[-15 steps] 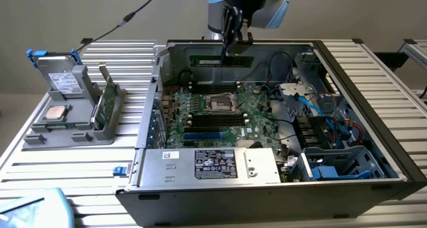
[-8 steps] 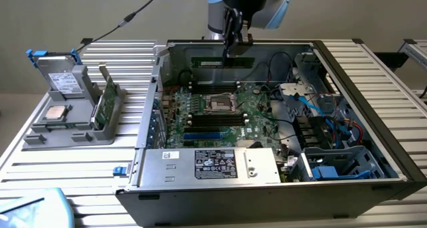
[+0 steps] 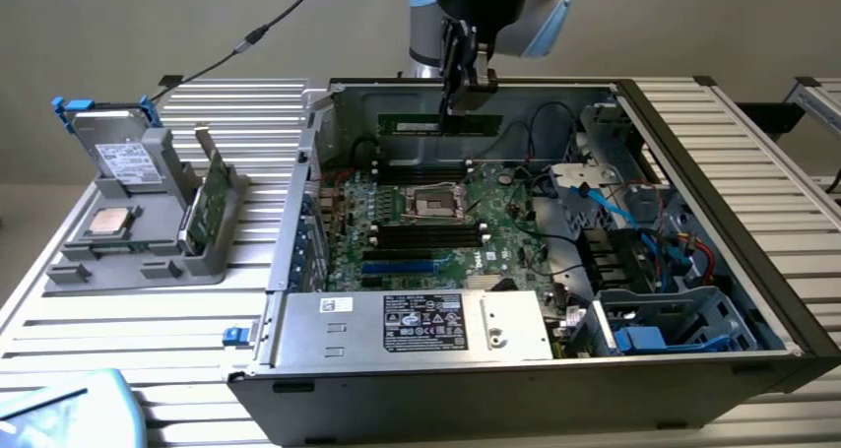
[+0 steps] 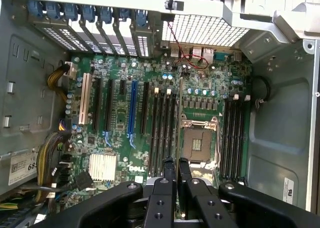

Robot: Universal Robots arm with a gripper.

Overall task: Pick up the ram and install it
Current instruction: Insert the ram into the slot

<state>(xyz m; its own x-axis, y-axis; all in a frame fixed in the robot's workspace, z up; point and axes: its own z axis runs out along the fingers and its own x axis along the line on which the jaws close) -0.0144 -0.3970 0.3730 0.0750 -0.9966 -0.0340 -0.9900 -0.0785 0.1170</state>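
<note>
Carry is the step in hand — gripper [image 3: 463, 108] clenched on the ram [image 3: 414, 124], held level above the motherboard [image 3: 506, 197] inside the case, not yet seated — and install, I judge, calls for lining it up over a black slot [image 3: 420, 235].

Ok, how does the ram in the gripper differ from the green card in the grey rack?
The ram is clamped in the gripper over the open case; the green card stands in the grey rack outside it, untouched. The ram is a long narrow stick; the green card is broader. Both are green circuit boards on edge.
</note>
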